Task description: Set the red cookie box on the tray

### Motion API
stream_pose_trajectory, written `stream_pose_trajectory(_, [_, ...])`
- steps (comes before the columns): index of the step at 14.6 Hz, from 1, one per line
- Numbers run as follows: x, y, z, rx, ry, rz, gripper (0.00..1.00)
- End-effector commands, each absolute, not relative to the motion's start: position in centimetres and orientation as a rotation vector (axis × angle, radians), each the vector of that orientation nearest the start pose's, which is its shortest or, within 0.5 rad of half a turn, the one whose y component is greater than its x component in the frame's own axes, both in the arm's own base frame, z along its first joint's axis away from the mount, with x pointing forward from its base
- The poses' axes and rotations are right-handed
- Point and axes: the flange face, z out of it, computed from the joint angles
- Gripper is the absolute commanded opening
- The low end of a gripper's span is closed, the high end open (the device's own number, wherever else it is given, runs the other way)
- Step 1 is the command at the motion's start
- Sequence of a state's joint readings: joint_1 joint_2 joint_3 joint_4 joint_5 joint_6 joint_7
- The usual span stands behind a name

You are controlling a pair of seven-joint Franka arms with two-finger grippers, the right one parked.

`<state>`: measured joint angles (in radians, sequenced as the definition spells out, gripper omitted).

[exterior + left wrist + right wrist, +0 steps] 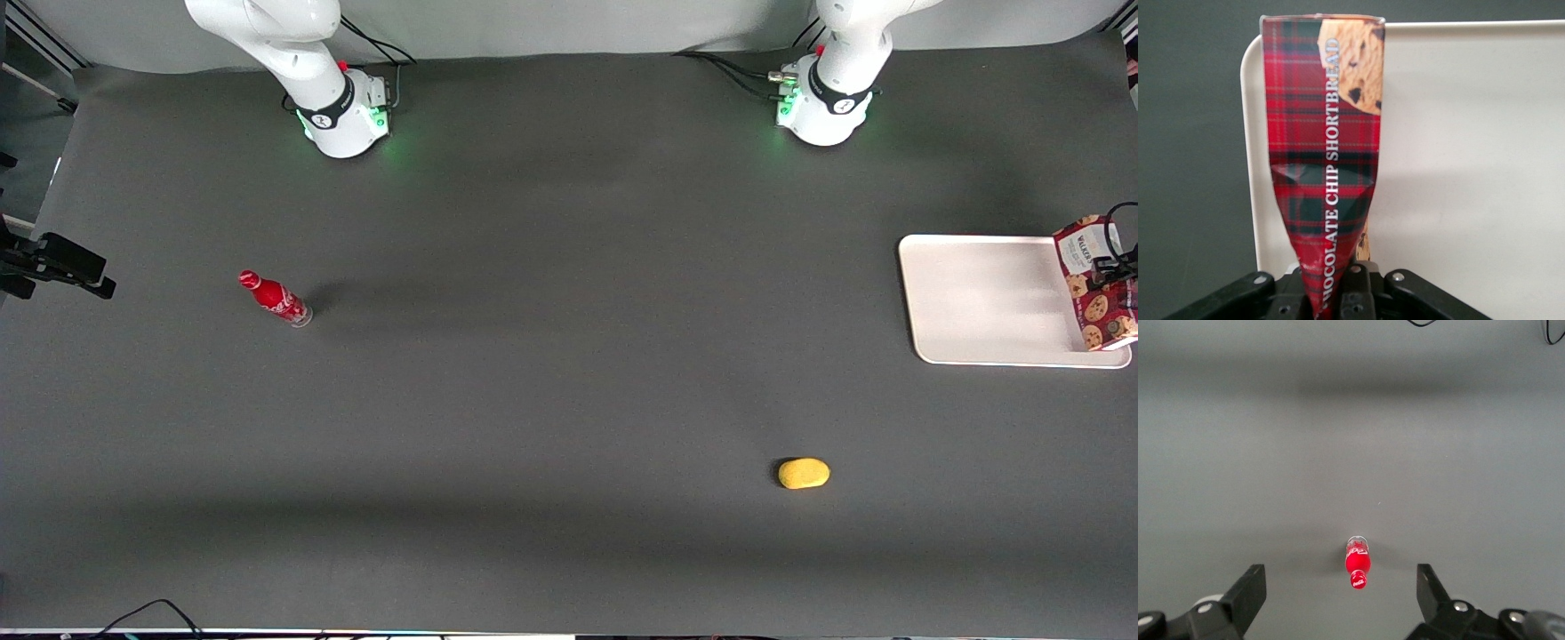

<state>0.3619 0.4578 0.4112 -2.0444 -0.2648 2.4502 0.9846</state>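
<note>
item one, red cookie box (1325,153): long tartan cardboard carton, cookie print, creased where pinched. i see the gripper (1331,283) clamped tight on its end, holding it over the tray (978,293) at the edge toward the working arm's end of the table. item two, tray: flat, cream-white, rounded corners, low rim. item three, yellow oval lump (804,473), nearer the front camera. item four, small red bottle (274,298), upright, toward the parked arm's end.

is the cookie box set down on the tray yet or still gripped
Still gripped: the gripper pinches the red cookie box, creasing it, over the tray. Contact with it unclear.
</note>
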Motion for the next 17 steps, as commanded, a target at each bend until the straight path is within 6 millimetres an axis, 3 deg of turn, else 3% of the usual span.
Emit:
stream_pose_trajectory(1, [43.5, 42.2, 23.0, -3.108, 0.088, -0.021, 0.0])
stream_pose_trajectory(12, [44.5, 43.0, 21.4, -3.119, 0.1, -0.054, 0.02])
stream_pose_trajectory(13, [44.5, 43.0, 21.5, -3.118, 0.1, -0.056, 0.32])
stream_pose_trajectory(14, [44.8, 43.1, 21.8, -3.122, 0.091, -0.06, 0.75])
stream_pose_trajectory(15, [45.5, 43.4, 22.7, -3.121, 0.086, -0.079, 1.0])
stream_pose_trajectory(17, [45.6, 43.4, 23.2, -3.132, 0.029, -0.098, 1.0])
